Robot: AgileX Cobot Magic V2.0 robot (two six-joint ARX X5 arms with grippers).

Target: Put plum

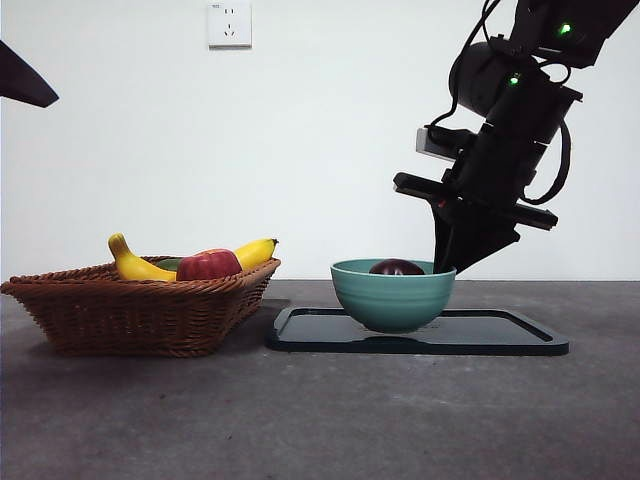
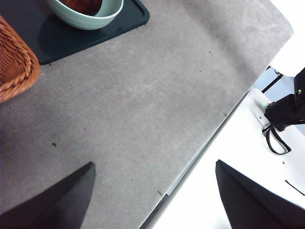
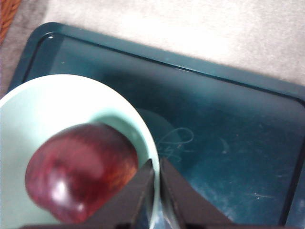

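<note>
One plum [image 3: 81, 174], glossy and dark red-purple, is lying inside the green bowl [image 1: 392, 297], and that bowl is serving as the reference for every item listed. Beneath the bowl a dark tray [image 1: 500, 335] is resting on the grey table [image 1: 320, 420]; beside the bowl, apart from the tray's edge, a wicker basket [image 1: 130, 315] is holding a yellow banana [image 1: 140, 266] and a red apple [image 1: 208, 265]. The right gripper [image 3: 156, 183] is hanging at the bowl's rim, its two jaws pressed together with only a hairline gap and pinching the thin rim, one tip inside the bowl and one outside, on the side away from the basket. From those tips the plum is lying just inside the rim, toward the bowl's middle and close to the jaws, not touching them as far as the right wrist view is showing. The plum is near-round, so no long axis is governing an approach. The left gripper [image 2: 152, 200] is waiting well apart from the bowl, over bare table near its edge, jaws spread wide and empty; the right arm is plainly the nearer one.
</note>
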